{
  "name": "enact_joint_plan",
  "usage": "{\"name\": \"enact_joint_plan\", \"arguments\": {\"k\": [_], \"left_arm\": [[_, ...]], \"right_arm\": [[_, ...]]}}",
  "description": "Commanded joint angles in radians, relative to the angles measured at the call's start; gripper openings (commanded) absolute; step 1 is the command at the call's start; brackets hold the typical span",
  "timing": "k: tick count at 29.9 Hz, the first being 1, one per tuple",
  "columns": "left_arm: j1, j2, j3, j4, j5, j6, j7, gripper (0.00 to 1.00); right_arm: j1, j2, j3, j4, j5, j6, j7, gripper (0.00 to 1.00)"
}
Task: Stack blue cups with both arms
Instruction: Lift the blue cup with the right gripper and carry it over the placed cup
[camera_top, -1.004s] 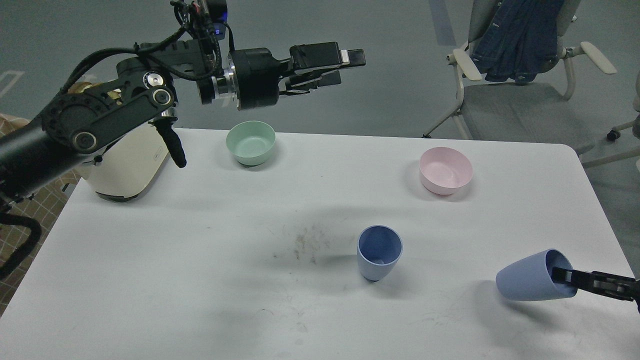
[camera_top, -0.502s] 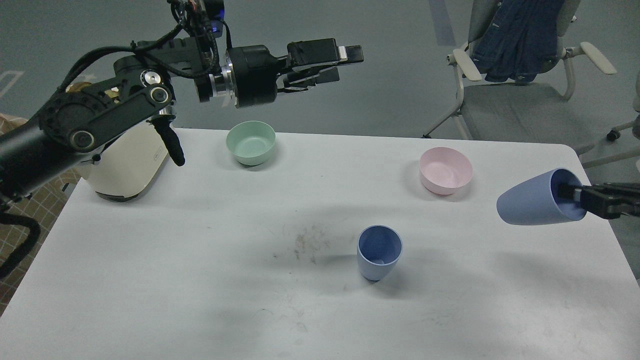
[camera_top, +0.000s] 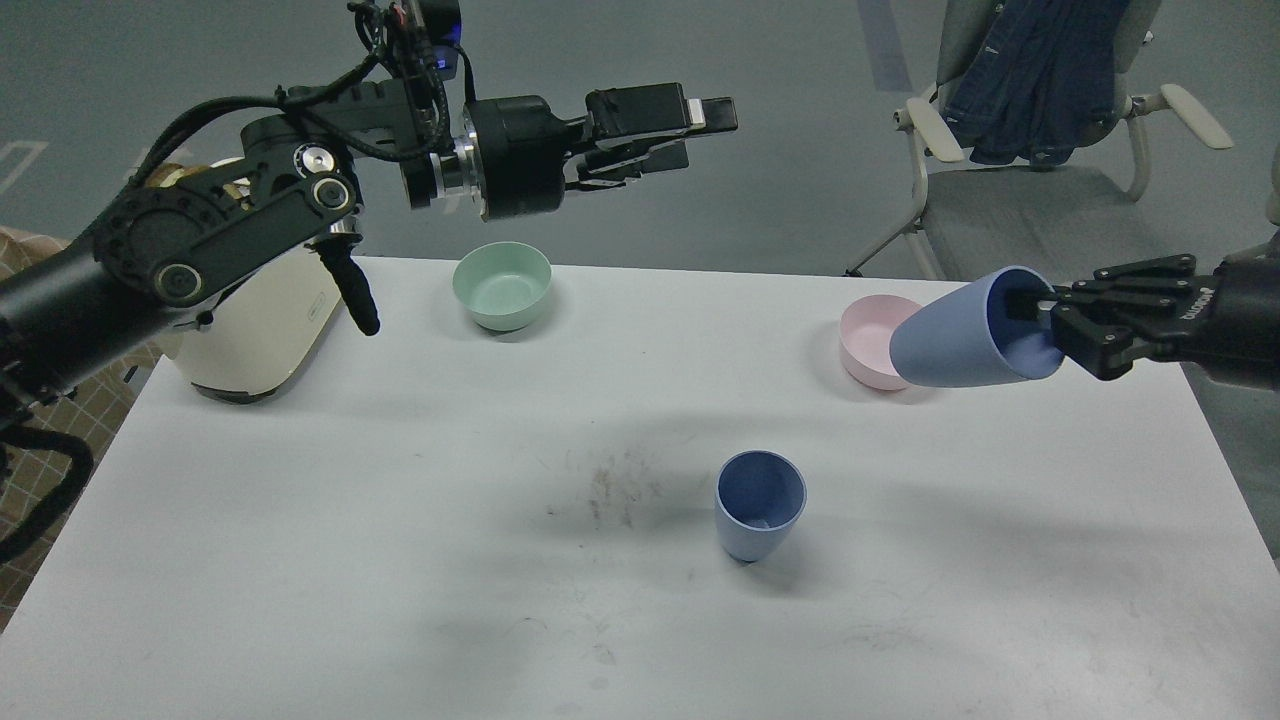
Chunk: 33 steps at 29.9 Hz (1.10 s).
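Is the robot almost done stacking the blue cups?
Not yet. One step looks done: the right gripper has one blue cup off the table, pinched at its rim and tipped sideways. The other blue cup stands alone, upright and empty. The left gripper hangs up high holding nothing. Still left: putting one cup inside the other.

The left arm (camera_top: 200, 240) is matte black, built of thick jointed links with round silver caps and a ring of small screws at the elbow. Loose black cables loop along its upper side to a bright silver wrist ring, and a blue light glows above. Its pincer (camera_top: 680, 135) has flat, blocky black fingers, one with a pale insert. The right arm (camera_top: 1235, 325) is black too; its pincer (camera_top: 1045, 310) shows open linkage bars and small white lettering.
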<state>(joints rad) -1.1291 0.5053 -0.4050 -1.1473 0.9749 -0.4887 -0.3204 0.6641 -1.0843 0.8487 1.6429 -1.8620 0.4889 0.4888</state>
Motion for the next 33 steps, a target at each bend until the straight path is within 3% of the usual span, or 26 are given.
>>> {"name": "enact_joint_plan", "arguments": {"k": [1, 8, 14, 20, 33], "left_arm": [[0.000, 0.002, 0.002, 0.000, -0.001, 0.000, 0.000, 0.91], [0.000, 0.015, 0.002, 0.000, -0.001, 0.000, 0.000, 0.91], [0.002, 0.016, 0.003, 0.009, -0.001, 0.000, -0.002, 0.91], [0.000, 0.018, 0.002, 0.009, -0.001, 0.000, -0.002, 0.91], [0.002, 0.021, 0.006, 0.015, -0.001, 0.000, -0.002, 0.91]], "right_arm": [[0.077, 0.113, -0.005, -0.021, -0.097, 0.000, 0.000, 0.00], [0.243, 0.299, -0.074, -0.138, -0.164, 0.000, 0.000, 0.00], [0.555, 0.308, -0.403, -0.244, -0.164, 0.000, 0.000, 0.00], [0.730, 0.291, -0.659, -0.244, -0.163, 0.000, 0.000, 0.00], [0.712, 0.259, -0.731, -0.138, 0.081, 0.000, 0.000, 0.00]]}}
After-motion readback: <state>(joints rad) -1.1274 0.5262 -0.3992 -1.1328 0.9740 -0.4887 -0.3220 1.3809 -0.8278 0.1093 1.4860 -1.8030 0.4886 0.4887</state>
